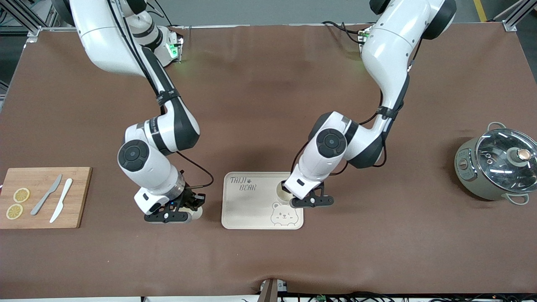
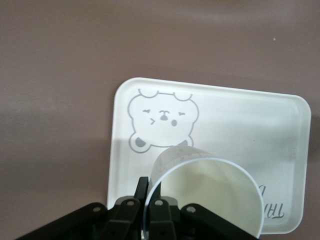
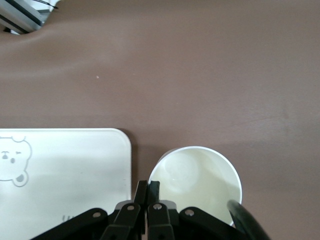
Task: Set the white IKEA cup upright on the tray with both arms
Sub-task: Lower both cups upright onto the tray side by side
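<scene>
The cream tray (image 1: 247,205) with a bear drawing lies near the front middle of the table. My left gripper (image 1: 290,194) is over the tray's edge toward the left arm's end, shut on the rim of a white cup (image 1: 282,191). In the left wrist view my left gripper (image 2: 149,182) pinches the cup (image 2: 210,195), which leans over the tray (image 2: 240,115). My right gripper (image 1: 189,206) is shut on the rim of a second white cup (image 1: 197,212), held above the table beside the tray. The right wrist view shows my right gripper (image 3: 148,186), this cup (image 3: 195,180) and the tray (image 3: 65,165).
A wooden cutting board (image 1: 77,197) with two lemon slices (image 1: 17,203) and two knives (image 1: 54,199) lies at the right arm's end. A grey pot with a glass lid (image 1: 499,167) stands at the left arm's end.
</scene>
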Robot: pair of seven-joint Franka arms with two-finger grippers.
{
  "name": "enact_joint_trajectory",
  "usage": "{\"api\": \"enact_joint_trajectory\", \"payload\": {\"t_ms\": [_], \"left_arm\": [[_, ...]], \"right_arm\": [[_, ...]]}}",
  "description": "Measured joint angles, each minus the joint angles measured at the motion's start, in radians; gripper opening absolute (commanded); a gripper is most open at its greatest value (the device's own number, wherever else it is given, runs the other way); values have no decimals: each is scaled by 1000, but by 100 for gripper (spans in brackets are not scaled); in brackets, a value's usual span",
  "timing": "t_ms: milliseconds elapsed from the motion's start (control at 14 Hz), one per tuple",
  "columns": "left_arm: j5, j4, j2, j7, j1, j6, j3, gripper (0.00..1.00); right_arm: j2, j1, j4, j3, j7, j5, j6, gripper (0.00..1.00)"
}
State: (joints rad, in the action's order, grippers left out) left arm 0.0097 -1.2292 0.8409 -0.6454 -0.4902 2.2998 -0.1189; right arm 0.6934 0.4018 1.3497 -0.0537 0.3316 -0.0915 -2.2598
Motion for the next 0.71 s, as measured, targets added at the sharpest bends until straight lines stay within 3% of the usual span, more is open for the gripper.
{"api": "enact_joint_trajectory", "payload": {"t_ms": [286, 714], "left_arm": [[0, 18, 73, -31, -38, 77, 9, 0], [0, 20, 105, -32, -58, 41, 23, 0]], "right_arm": [[0, 25, -4, 0, 34, 0, 0, 0], [29, 86, -4, 0, 96, 0, -30, 0]]}}
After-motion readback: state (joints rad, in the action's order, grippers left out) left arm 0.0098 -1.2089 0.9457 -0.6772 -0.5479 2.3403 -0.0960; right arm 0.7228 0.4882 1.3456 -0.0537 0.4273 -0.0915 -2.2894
